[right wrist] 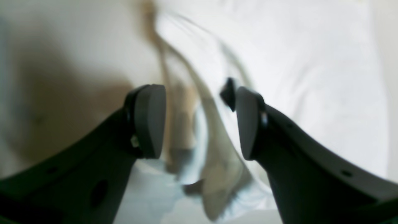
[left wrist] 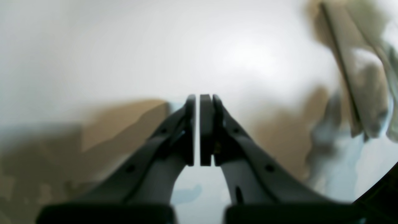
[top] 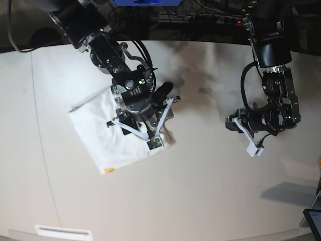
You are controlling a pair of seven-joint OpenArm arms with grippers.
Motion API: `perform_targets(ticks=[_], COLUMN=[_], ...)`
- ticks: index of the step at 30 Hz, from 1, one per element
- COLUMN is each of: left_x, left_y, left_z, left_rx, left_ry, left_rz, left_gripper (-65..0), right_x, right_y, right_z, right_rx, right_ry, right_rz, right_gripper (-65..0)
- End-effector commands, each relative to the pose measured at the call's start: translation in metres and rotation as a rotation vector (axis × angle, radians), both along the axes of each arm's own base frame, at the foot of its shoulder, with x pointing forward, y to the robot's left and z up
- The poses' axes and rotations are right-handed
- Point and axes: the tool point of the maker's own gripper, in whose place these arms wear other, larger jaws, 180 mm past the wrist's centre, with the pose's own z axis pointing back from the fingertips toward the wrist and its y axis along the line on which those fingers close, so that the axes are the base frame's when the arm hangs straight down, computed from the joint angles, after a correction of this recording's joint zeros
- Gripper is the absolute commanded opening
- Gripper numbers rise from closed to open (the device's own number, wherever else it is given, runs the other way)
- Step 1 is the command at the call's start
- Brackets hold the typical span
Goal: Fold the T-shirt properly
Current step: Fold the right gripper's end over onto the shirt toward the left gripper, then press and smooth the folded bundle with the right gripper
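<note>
Right gripper (right wrist: 199, 121) spread over folded T-shirt (top: 108, 135) edge; left gripper (left wrist: 197, 130) pressed together, empty, well apart.

White T-shirt (top: 108, 133), folded into a compact rectangle, lying flat, angled

I work in what reads as a robotics lab or test cell, not a home. My two black arms (top: 103, 47) reach from a rear mount over one wide, plain beige tabletop (top: 200, 191) with a curved back edge. Behind that edge lies dark space with bundled cables (top: 200, 12), a small red indicator light (top: 239, 21) and a blue frame piece (top: 145, 2). A green status light (top: 129, 83) shows on my right wrist. A screen corner (top: 313, 218) sits at the tabletop's right edge.
</note>
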Motion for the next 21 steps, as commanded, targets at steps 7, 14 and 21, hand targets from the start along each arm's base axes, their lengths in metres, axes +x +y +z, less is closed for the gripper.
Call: perform_targets(ticks=[7,14,21], left_x=[0.007,0.004,0.012], left_y=[0.020,0.017,0.014], left_z=[0.011,0.007,0.010], left_rx=[0.023,0.018,0.008], left_ry=[-0.026,-0.018,-0.066], left_rz=[0.021,0.019,0.028], left_gripper=[-63.0,-63.0,-63.0], right_x=[0.038,0.033,-0.003], right_y=[-0.049,-0.099,-0.095], right_z=[0.036,0.030,0.006], right_rx=[0.020,-0.017,0.001], right_ry=[-0.132,-0.120,-0.044], right_rz=[-0.143,-0.238,-0.236], right_gripper=[-31.2,-61.5,-61.4])
